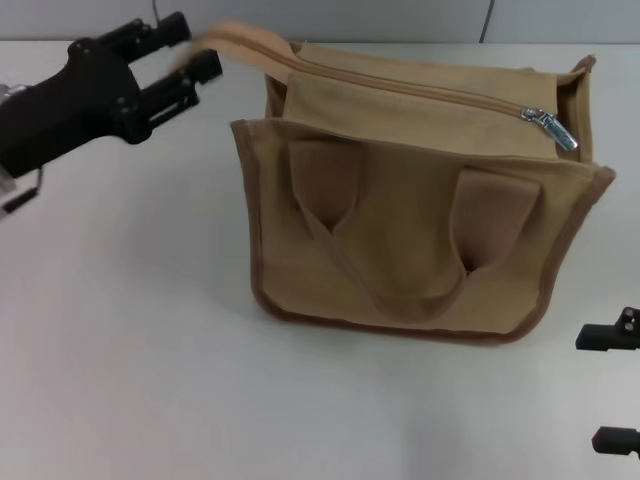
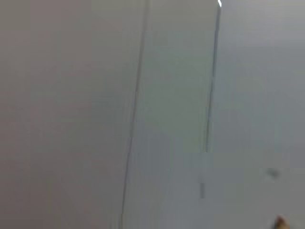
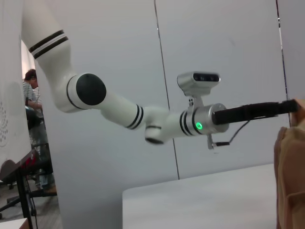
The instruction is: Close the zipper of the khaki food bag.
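The khaki food bag (image 1: 410, 240) stands upright on the white table, one looped handle hanging down the front. The zipper (image 1: 420, 92) runs along its top, with the silver slider (image 1: 548, 126) at the bag's right end. My left gripper (image 1: 195, 55) is at the bag's top left corner, its fingers opening to let go of the khaki tape tab (image 1: 240, 42) that sticks out from the zipper's left end. In the right wrist view the left gripper (image 3: 288, 106) reaches to the bag's edge (image 3: 289, 171). My right gripper (image 1: 610, 388) is open and empty at the table's front right, apart from the bag.
The white table (image 1: 130, 330) stretches left of and in front of the bag. A grey panelled wall (image 1: 400, 20) stands behind it. The left wrist view shows only that wall (image 2: 143, 114) and a khaki speck (image 2: 280, 222).
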### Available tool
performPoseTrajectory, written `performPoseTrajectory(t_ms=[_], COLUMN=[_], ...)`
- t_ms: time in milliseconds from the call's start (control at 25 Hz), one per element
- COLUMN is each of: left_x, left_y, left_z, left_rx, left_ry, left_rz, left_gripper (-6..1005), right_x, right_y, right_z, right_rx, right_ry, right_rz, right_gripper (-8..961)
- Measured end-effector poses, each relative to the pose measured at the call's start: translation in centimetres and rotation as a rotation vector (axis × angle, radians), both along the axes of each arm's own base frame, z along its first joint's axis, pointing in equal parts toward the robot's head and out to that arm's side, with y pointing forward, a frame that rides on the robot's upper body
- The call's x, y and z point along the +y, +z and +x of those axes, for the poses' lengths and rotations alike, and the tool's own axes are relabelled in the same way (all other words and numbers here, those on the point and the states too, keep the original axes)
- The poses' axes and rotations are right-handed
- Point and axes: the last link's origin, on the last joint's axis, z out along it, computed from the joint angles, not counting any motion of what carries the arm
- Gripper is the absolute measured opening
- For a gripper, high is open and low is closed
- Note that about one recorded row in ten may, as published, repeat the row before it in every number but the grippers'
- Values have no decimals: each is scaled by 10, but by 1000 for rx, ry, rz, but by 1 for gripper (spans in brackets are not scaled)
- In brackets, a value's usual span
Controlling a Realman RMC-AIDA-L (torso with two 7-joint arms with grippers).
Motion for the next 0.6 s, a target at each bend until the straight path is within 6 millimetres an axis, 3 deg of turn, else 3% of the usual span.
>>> performPoseTrajectory(t_ms=[160,200,400,480,560,600], left_x=[-2,-6,-20,-24,-31,-36], left_y=[18,32,54,55,52,39], left_z=[4,7,11,13,17,18], left_rx=[94,129,108,86,45,5], left_ry=[-8,-14,-65,-88,-124,-142], left_rz=[-97,-144,-213,-237,-277,-328], left_gripper=[536,566,741,818,816,815], right_x=[2,4,8,9,9,10], right_y=[0,-1,-3,-3,-3,-4], right_z=[-1,-1,-3,-3,-3,-3], right_rx=[-3,-7,-4,-3,-3,-5], right_ry=[1,2,0,-1,-2,-3], right_rz=[2,6,6,5,5,6], right_gripper=[784,784,783,783,783,783])
